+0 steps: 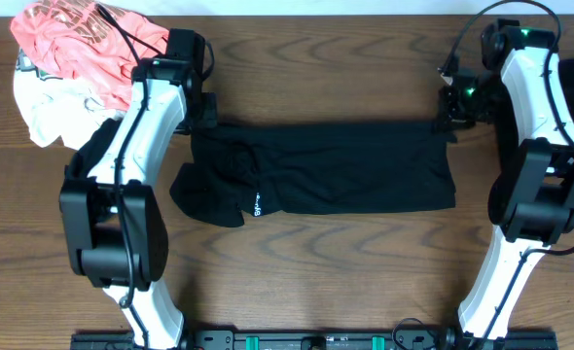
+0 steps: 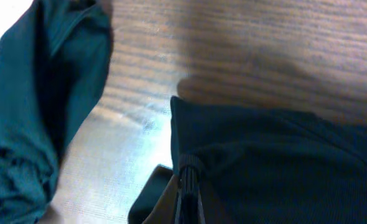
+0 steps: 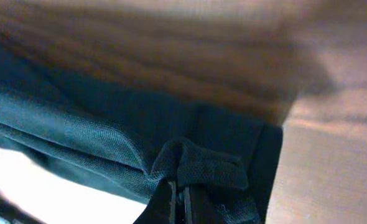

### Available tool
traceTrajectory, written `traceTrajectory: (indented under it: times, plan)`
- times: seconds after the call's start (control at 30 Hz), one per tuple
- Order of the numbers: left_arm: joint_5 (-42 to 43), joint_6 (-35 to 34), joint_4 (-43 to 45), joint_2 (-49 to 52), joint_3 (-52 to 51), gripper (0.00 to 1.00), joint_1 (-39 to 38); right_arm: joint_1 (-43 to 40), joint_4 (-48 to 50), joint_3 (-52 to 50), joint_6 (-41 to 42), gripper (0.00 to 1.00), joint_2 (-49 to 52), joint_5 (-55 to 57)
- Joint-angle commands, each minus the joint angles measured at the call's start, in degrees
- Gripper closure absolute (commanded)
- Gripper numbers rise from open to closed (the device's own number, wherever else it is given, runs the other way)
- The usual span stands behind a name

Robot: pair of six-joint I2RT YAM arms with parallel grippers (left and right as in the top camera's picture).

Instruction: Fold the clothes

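We saw the left end effector [image 2: 188, 179] and the right end effector [image 3: 178, 191] each pinching a far corner of the black shirt [image 1: 345, 175] spread across the worktop [image 1: 326, 282].

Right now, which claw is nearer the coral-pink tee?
Left. The left claw grips a corner of the black garment, near the coral-pink tee; the right claw grips the opposite corner, across the table.
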Motion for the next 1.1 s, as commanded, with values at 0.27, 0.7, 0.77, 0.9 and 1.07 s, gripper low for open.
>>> traceTrajectory:
  times: [0.27, 0.7, 0.77, 0.9, 1.07]
  plan:
    - [-1.3, 0.3, -7.4, -1.0, 0.3, 0.94, 0.1, -0.7, -6.3, 0.9, -0.9, 0.99, -2.0, 2.6]
    - [-1.3, 0.3, -12.1, -0.9, -2.1, 0.94, 0.1, -0.7, -5.4, -7.6, -0.7, 0.99, -2.0, 4.3]
    - [-1.3, 0.3, -12.3, -0.9, -2.1, 0.94, 0.1, -0.7, -4.4, -9.3, -0.4, 0.99, -2.0, 4.3]
    - [-1.3, 0.3, -13.7, -0.9, -2.1, 0.76, 0.1, -0.8, -3.3, -10.4, -0.3, 0.75, -2.0, 4.3]
    - [-1.3, 0.3, -14.5, -0.9, -2.1, 0.41, 0.1, -0.8, -2.7, -10.4, -0.1, 0.39, -2.0, 4.3]
